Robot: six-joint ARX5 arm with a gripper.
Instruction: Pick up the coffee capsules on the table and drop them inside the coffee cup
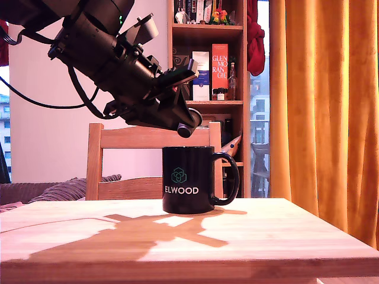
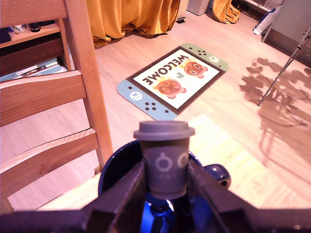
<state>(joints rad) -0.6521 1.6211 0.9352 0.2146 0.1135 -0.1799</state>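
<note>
We see the arm [image 1: 100, 47] slanting down from the exterior view's upper left, its gripper [image 1: 188, 123] hanging just above the mouth of the cup [image 1: 188, 180]. The cup is a glossy black mug with a loop handle on the exterior view's right, white "ELWOOD" lettering and a small teal hexagon logo above it. It stands upright on the table [image 1: 266, 236], a light wooden top with plank grain, and the arm's shadow falls across the wood in front of it.

In the wrist view we find the gripper [image 2: 166, 180] pinching the grey capsule [image 2: 165, 158] between its two dark fingers [image 2: 127, 190]. The capsule is a small tapered pod, matte dark grey, held with its wider flat rim away from the camera and its narrow end toward the fingers' base; a pale printed mark of rings shows on its side. It sits directly over the cup's opening, whose dark glossy rim and handle appear beyond it. Below the capsule, between the fingers, we catch a patch of bright blue [image 2: 151, 218]; it seems to lie inside the cup, but we cannot tell whether it is the other capsule.

Behind the table stands a wooden chair [image 1: 100, 160], with a bookshelf [image 1: 210, 59] and orange curtains [image 1: 320, 106] further back. A mat [image 2: 175, 80] reading "WELCOME" lies on the floor.
</note>
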